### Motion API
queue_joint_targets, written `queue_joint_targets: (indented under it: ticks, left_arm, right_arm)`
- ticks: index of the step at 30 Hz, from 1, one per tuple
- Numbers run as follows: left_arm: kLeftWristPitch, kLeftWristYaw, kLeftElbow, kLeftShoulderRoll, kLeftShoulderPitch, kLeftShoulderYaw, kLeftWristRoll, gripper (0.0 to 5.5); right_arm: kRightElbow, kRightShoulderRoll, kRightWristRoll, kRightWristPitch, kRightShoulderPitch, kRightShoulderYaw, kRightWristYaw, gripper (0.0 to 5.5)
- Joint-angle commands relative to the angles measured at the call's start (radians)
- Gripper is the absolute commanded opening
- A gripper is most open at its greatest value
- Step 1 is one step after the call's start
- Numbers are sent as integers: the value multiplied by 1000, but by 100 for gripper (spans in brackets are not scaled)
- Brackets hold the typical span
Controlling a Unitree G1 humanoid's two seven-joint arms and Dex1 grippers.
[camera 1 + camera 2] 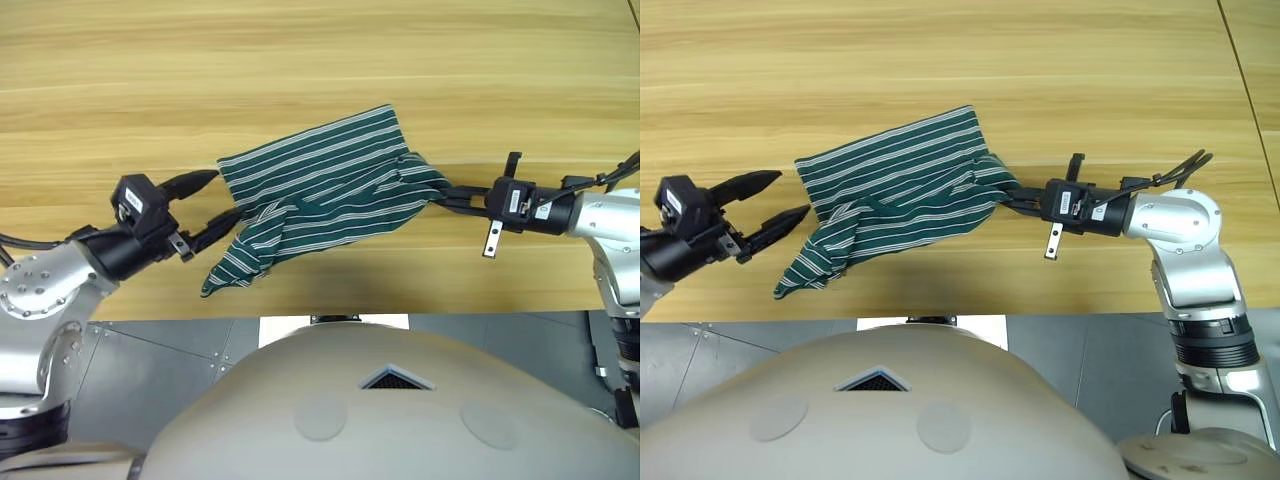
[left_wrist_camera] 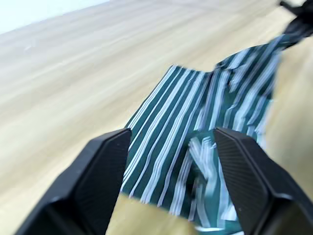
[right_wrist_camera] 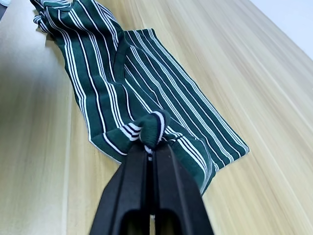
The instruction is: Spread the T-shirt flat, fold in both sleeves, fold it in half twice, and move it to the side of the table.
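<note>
A green T-shirt (image 1: 325, 195) with white stripes lies crumpled and partly folded near the front edge of the wooden table (image 1: 300, 60). My right gripper (image 1: 447, 197) is shut on a bunched bit of the T-shirt (image 3: 151, 129) at its right end. My left gripper (image 1: 212, 203) stands open just left of the cloth, one finger near the back left corner and the other by the hanging front flap. In the left wrist view both fingers (image 2: 105, 166) frame the striped T-shirt (image 2: 195, 127), with nothing between them.
The table's front edge (image 1: 400, 313) runs just below the cloth. A wide stretch of bare wood (image 1: 940, 60) lies behind the T-shirt. Grey floor (image 1: 1090, 350) shows below the edge.
</note>
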Motion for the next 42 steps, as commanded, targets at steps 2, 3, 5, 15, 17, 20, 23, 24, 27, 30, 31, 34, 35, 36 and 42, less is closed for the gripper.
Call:
queue_joint_targets:
  ticks: [2, 3, 5, 15, 17, 20, 23, 24, 27, 30, 31, 34, 35, 36, 42]
  left_arm:
    - [91, 50, 20, 0, -13, -114, 77, 300]
    - [94, 49, 26, 3, -16, -131, 93, 300]
    - [95, 34, 40, 7, -17, -158, 113, 300]
    - [137, -50, 87, -2, -21, -108, 29, 300]
    - [144, -63, 92, -3, -18, -107, 17, 300]
    - [165, -88, 102, -5, -23, -105, -11, 281]
    - [203, -104, 127, -10, -36, -108, -53, 281]
    - [214, -106, 133, -11, -41, -110, -61, 261]
    - [235, -111, 152, -13, -54, -125, -71, 213]
    - [241, -118, 157, -11, -57, -138, -63, 158]
    - [241, -120, 157, -10, -56, -141, -62, 148]
    - [239, -129, 155, -8, -49, -146, -62, 88]
    - [240, -131, 152, -8, -46, -148, -63, 68]
    - [240, -134, 149, -8, -42, -152, -63, 50]
    - [225, -128, 139, -6, -30, -161, -38, 1]
  right_arm:
    - [-4, -11, -8, 11, -17, 1, -2, 0]
    - [-5, -11, -8, 11, -16, 0, -3, 0]
    - [-7, -10, -8, 12, -16, 1, -4, 0]
    - [-5, -10, -12, 12, -17, 2, -6, 0]
    - [-5, -12, -11, 12, -19, 0, -4, 0]
    - [-7, -14, -11, 13, -20, -3, -4, 0]
    - [-9, -16, -13, 13, -22, -2, -4, 0]
    - [-10, -16, -13, 14, -22, -2, -4, 0]
    - [-12, -17, -14, 15, -24, -2, -5, 0]
    - [-13, -18, -15, 16, -25, -3, -6, 0]
    - [-14, -18, -14, 16, -25, -3, -6, 0]
    - [-18, -19, -11, 18, -26, -5, -5, 0]
    - [-19, -20, -10, 19, -27, -5, -5, 0]
    - [-20, -21, -9, 20, -28, -6, -4, 0]
    - [-29, -21, 11, 30, -35, -17, 0, 0]
